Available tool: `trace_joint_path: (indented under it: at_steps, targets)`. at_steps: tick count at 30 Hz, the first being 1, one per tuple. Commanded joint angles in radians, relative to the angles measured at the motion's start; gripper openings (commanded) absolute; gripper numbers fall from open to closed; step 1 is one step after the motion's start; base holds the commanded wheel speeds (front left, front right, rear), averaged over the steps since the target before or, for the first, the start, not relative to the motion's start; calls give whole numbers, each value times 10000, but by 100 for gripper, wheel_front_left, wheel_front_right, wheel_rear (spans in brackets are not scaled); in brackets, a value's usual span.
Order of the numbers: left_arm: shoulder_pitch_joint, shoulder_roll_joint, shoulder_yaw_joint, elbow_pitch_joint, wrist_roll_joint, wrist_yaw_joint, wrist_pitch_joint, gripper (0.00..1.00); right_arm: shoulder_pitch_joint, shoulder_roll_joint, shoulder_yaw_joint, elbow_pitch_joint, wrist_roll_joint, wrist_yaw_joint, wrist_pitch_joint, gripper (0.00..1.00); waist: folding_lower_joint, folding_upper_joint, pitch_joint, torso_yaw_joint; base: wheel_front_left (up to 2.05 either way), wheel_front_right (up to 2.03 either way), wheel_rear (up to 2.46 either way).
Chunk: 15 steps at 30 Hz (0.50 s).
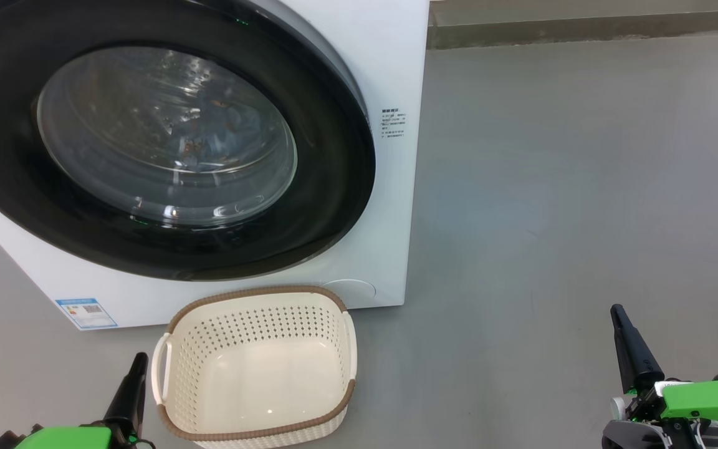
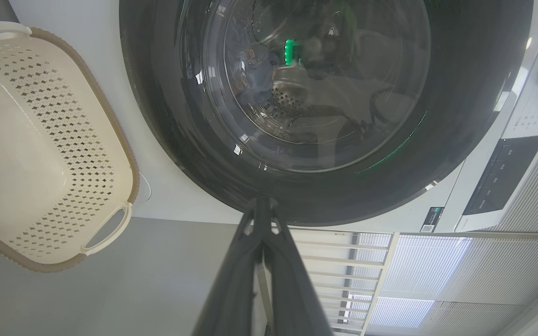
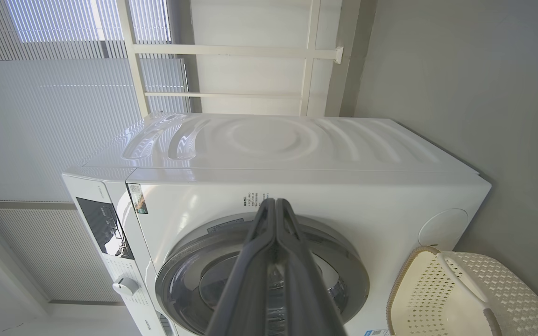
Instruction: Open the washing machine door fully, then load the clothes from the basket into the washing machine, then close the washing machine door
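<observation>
Head view: The washing machine (image 1: 396, 93) stands on the grey floor (image 1: 552, 187), toward its far left. The washing machine door (image 1: 334, 187) sits shut against the white front. The clothes (image 1: 209, 134) lie inside the drum, seen through the glass as blue fabric with orange-brown specks. The basket (image 1: 253, 291) stands upright on the floor, just in front of the machine's lower front, below the door rim. A blue label sticker (image 1: 86, 313) marks the front's lower left corner. The left gripper (image 1: 139, 360) is low at the near edge, just beside the basket's left handle and apart from it, with its fingers pressed together and holding nothing. The right gripper (image 1: 617, 315) is at the near right, well apart from the basket, with its fingers likewise together and empty.

Left wrist view: The fingers meet at their tips and point at the door's black rim. Blue fabric shows behind the glass. The basket lies to one side. A dark control panel (image 2: 502, 172) is on the machine's front.

Right wrist view: The joined fingers point toward the machine's front above the door. The door lies flush with the front. A dial (image 3: 125, 285) sits by the panel, and the basket stands at the machine's foot.
</observation>
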Motion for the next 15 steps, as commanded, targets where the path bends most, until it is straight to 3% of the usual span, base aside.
trace_joint_path:
  at_steps: [1,15]
  targets:
    - [-421,131,345,-283,-87,-29,60,0,-60,-31,225,-303,40,16,80,0,0,0,0,0,0,0,0]
    - [-421,131,345,-283,-88,-29,59,0,-60,-31,225,-303,41,16,79,0,0,0,0,0,0,0,0]
